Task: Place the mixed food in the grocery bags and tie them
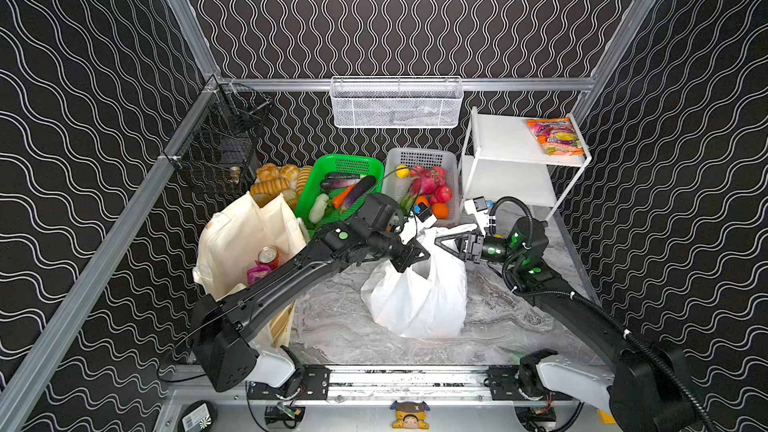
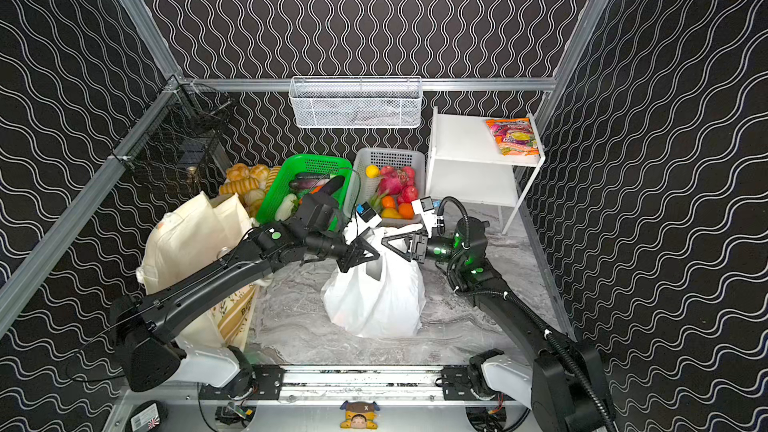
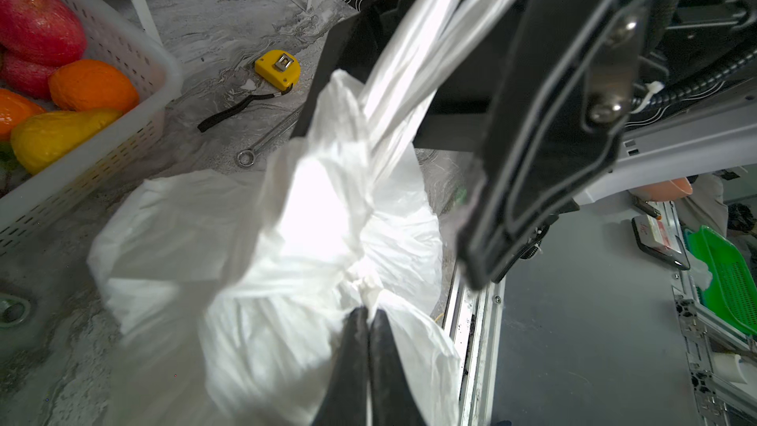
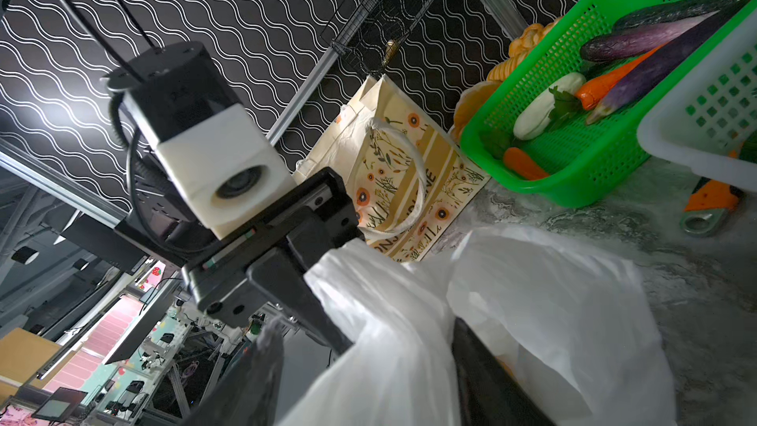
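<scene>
White crinkly plastic carrier bag (image 1: pixel 419 301) (image 2: pixel 374 305) is seen standing approx. mid-table on the grey marbled tabletop (image 1: pixel 332 326). It is just in front of the white perforated plastic basket (image 1: pixel 419 157) and near, but apart from, the cream fabric tote (image 1: pixel 237 238). Its top is gathered and pulled up btwn the two arms. Contents can't be made out.

The left gripper (image 1: pixel 409 261) is reached across above the bag's top. In the left wrist view its fingers (image 3: pixel 352 362) are pressed together w/ a twist of bag plastic pinched at the tips. The right gripper (image 1: pixel 446 245) is held at the bag's top from the opp. side, jaws apart. A stretched handle strand (image 3: pixel 413 59) is seen running btwn its two fingers, not clamped.

The tote is stood at the left w/ its mouth open. A red drink can (image 1: pixel 268 257) and a purple snack pkt (image 1: pixel 257 274) are seen inside it in a top view, and the left arm is passed over it.

Behind, a green plastic basket (image 1: pixel 351 164) is filled w/ veg, and the white basket w/ red, orange and yellow fruit. Brown bread rolls (image 1: pixel 274 178) are piled behind the tote. An orange snack pkt (image 1: pixel 555 135) is laid on the top tier of a white shelf (image 1: pixel 507 139) at back right. A yellow tape measure (image 3: pixel 277 67) and a metal spanner (image 3: pixel 266 143) are laid on the table beside the white basket.
</scene>
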You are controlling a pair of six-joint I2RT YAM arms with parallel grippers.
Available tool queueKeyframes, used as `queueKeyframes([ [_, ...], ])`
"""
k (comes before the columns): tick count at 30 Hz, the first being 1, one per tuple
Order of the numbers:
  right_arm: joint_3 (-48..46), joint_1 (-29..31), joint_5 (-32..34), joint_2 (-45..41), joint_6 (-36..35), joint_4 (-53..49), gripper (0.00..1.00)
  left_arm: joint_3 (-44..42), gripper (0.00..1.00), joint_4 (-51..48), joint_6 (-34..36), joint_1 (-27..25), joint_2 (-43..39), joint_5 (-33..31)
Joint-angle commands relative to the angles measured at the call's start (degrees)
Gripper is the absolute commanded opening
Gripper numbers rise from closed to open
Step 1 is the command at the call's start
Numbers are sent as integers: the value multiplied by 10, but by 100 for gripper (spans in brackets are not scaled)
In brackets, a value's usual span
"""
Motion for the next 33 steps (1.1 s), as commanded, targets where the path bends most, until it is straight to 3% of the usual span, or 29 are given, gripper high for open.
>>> queueKeyframes([
  [1,19,0,-16,2,-43,-51,67,-3,3,9,10,0,2,12],
  [7,46,0,21,21,-78,-112,64,5,6,2,21,-2,10,44],
  [9,51,1,31,24,-89,-123,59,7,7,0,23,-2,12,43],
  [14,60,1,39,24,-116,-152,19,16,14,-17,32,-4,21,38],
  [16,57,1,47,13,-136,-161,11,22,20,-26,35,-4,22,38],
  [17,56,1,53,7,-144,-163,8,27,28,-30,38,-5,22,41],
  [23,40,1,63,-18,-180,-153,3,65,57,-62,45,-4,7,82],
  [27,37,1,62,-22,-188,-149,3,92,65,-66,38,-4,-17,88],
  [33,36,1,61,-25,-188,-142,2,115,77,-102,59,-1,-38,-46],
])
